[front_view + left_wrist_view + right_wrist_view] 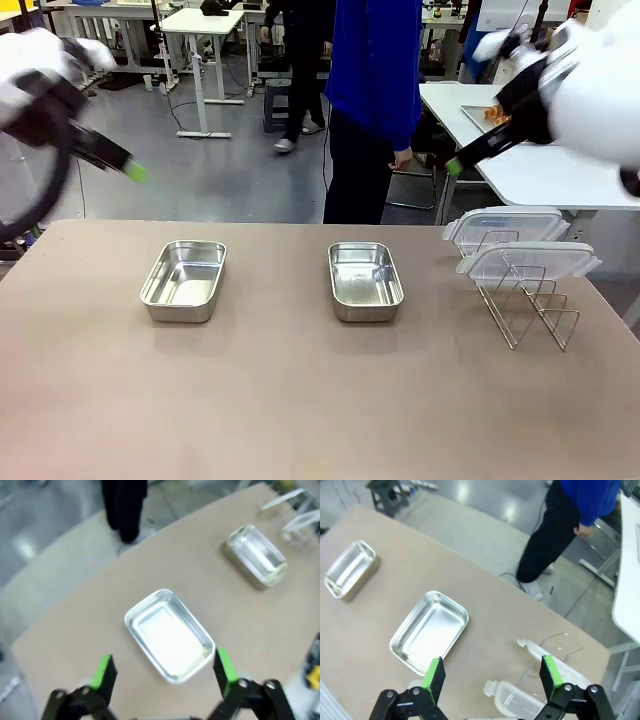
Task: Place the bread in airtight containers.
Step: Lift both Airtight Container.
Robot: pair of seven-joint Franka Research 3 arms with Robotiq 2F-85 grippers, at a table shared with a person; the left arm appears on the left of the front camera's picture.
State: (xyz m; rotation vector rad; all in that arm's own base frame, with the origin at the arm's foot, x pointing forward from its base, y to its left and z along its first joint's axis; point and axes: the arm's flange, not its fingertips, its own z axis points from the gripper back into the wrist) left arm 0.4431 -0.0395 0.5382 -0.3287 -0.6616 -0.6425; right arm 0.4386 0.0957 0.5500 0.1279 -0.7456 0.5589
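**Nothing packed yet: both pans empty, both claws free**

My left claw (pixel 164 669) hangs high over the table (pixel 300 400) with its jaws spread wide and nothing between them. In its own view the left pan (pixel 170 635) lies just below, bare and shiny inside. My right claw (pixel 492 676) is also up in the air, jaws wide and holding nothing, above the right pan (pixel 430 632), which is just as empty.

The two clear lids (pixel 505 225) lean on the wire rack (pixel 530 310) at the right edge of the front view, well apart from both pans, so no pan is covered.

The bread (pixel 494 114) is not on my table. I take it to be the small golden-brown patch on a tray (pixel 472 112) on the white table at the upper right of the front view, partly behind my right arm; it is too small to be sure. A person (pixel 375 60) in a blue top stands at the far side, near that tray.

By my reckoning the whole job is ahead: bread into each pan, then a lid clipped onto each.
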